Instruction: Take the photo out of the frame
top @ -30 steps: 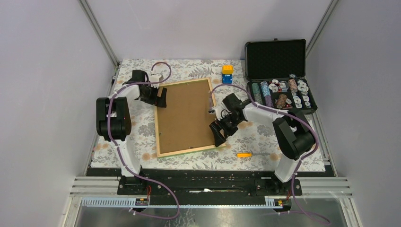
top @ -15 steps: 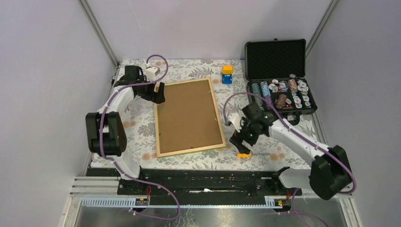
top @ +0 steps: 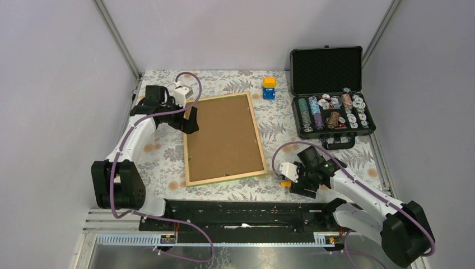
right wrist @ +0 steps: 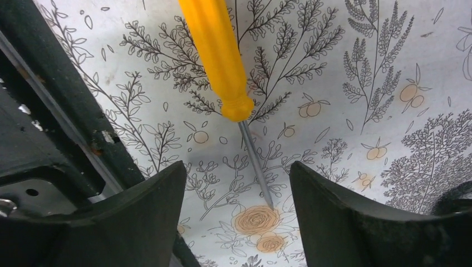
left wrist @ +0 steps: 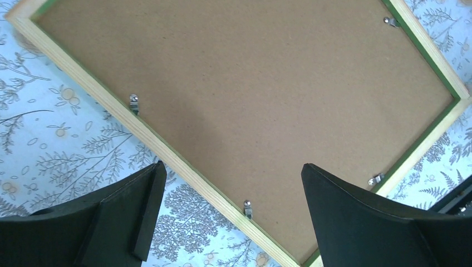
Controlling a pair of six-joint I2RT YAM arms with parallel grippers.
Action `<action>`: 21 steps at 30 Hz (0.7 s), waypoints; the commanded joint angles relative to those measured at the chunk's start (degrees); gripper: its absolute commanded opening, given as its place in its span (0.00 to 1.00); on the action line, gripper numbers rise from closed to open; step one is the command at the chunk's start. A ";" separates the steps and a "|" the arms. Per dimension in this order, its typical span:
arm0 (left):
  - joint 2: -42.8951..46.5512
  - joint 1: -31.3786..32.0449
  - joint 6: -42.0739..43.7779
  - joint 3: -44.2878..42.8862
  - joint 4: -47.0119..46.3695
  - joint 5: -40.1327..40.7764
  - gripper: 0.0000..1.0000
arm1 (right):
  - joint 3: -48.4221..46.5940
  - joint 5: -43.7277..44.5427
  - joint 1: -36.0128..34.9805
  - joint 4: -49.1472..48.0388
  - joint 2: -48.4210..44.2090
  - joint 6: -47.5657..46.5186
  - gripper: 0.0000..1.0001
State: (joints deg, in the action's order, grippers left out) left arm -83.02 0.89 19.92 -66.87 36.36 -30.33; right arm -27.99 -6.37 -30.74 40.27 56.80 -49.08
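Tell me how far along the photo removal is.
Early. Done: the frame lies face down, brown board up. In hand: the right gripper, open, straddles the screwdriver shaft, not gripping; the left gripper hovers open over the frame. Left: open the clips, lift the board, take the unseen photo.

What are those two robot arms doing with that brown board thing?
They want the photo out of the frame, which lies face down, brown back up. The left hand hangs open above its far left corner. The right hand is open over an orange screwdriver, not gripping it. Little metal clips sit along the back's edge, and no photo shows yet.
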 commanded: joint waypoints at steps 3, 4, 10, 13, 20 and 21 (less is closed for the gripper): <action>3.53 1.07 -0.59 1.67 0.08 -3.33 0.99 | 2.78 0.37 0.09 -7.45 -1.68 -6.41 0.66; 3.61 1.32 -0.98 1.77 0.07 -3.62 0.99 | 2.99 -0.14 0.10 -8.32 -1.24 -6.60 0.64; 4.61 1.71 -2.86 1.55 0.84 -7.43 0.99 | 3.82 -4.22 0.09 -9.76 4.35 -9.37 0.47; 5.86 1.84 -3.89 1.40 0.91 -8.67 0.99 | 5.38 -5.71 0.10 -10.49 5.44 -11.22 0.41; 8.25 2.10 -5.65 1.96 1.04 -10.44 0.99 | 5.90 -6.45 0.11 -10.26 5.39 -10.54 0.01; 8.50 2.18 -6.10 2.02 1.22 -11.07 0.99 | 4.97 -6.84 0.14 -9.24 4.79 -9.92 0.00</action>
State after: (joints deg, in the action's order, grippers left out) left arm -77.19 2.70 15.68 -65.08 38.00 -37.54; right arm -24.64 -10.68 -30.74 26.74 60.40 -59.70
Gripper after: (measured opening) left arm 0.987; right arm 0.046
